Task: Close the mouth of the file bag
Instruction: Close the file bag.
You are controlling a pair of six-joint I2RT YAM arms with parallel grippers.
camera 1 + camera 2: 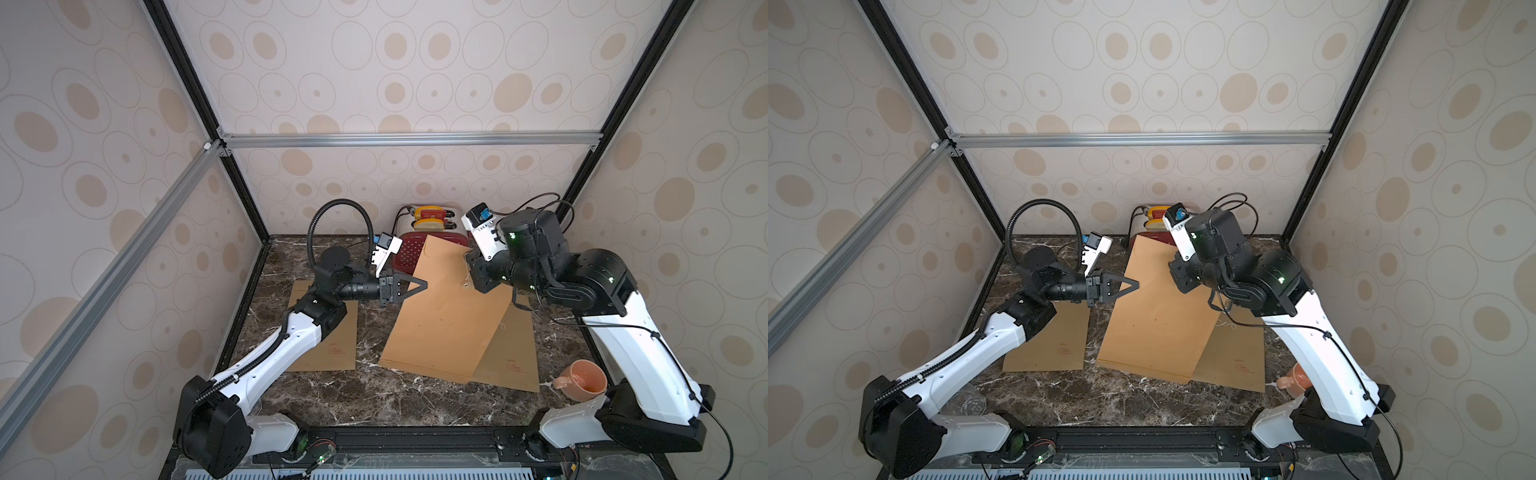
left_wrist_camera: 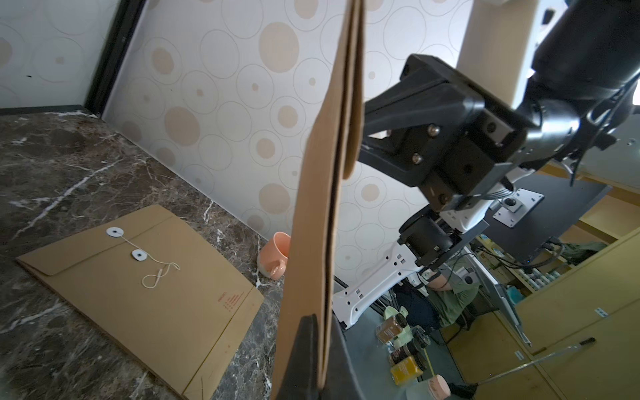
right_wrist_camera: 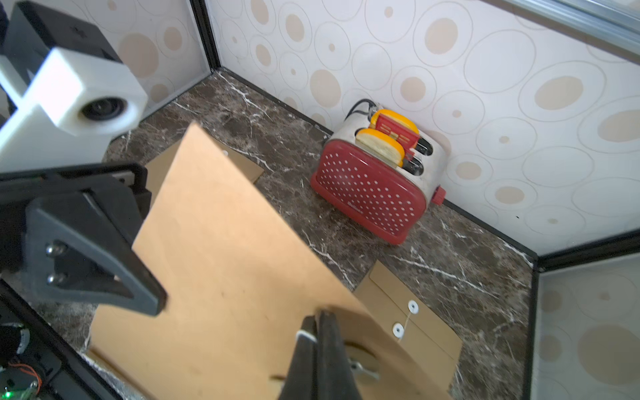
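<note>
File bag of brown kraft paper, flat and rectangular (image 1: 446, 316): pinched from 1 side and held at a slant above the dark marble table (image 1: 365, 399).

Left gripper (image 1: 423, 286) clamped on the bag's left long edge, roughly midway along it. In the left wrist view, black fingers (image 2: 308, 346) pressed against both faces of the paper.

Right gripper (image 3: 317, 325) clamped too, but on the bag's thin string, in front of the paper. Round fastener disc (image 3: 360, 358) just beside its tips, blurred.

Long axis running from the near side of the table toward the back wall. Far end raised, near short edge low; touching the table or not, impossible to tell. Mouth at the far, raised end. Flap (image 2: 354, 104) on the face turned toward the right arm, hanging loose, not yet fastened.

Judgement: right gripper nearer the mouth and on the flap side, so better placed for pressing the flap down and fastening it. Left one better used as the anchor.

Further out:
- 2 more brown envelopes lying flat: the left envelope (image 1: 332, 345) partly under the left arm, the right envelope (image 1: 513, 357) partly beneath the held bag.
- Red dotted toaster (image 3: 370, 197) against the back wall.
- Pink mug (image 1: 582, 380) near the right arm's base.
</note>
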